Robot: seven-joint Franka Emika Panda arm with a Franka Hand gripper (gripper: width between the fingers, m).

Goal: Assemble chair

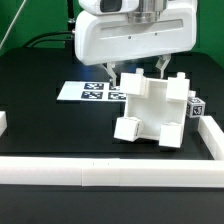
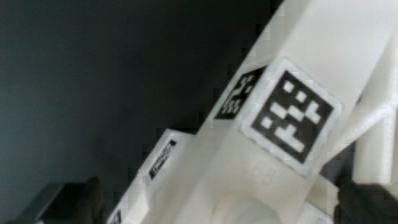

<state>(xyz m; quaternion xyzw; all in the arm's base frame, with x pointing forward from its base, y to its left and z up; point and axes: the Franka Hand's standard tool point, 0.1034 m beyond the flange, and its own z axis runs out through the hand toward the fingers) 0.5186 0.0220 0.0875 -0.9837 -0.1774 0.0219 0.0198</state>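
The chair (image 1: 150,112) is a chunky white assembly with small black-and-white tags, standing right of centre on the black table. My gripper (image 1: 138,72) hangs directly over its upper edge with both dark fingers spread wide, one on each side. In the wrist view a white chair part (image 2: 267,120) with two square tags runs diagonally through the picture and passes between the fingers of the gripper (image 2: 214,205). The dark fingertips (image 2: 68,200) sit at the picture's edge, and a dark gap shows beside one of them. The gripper is open and nothing is clamped.
The marker board (image 1: 88,92) lies flat behind the chair towards the exterior view's left. Long low white rails border the table along the front (image 1: 100,170), at the right (image 1: 212,135) and at the far left (image 1: 3,122).
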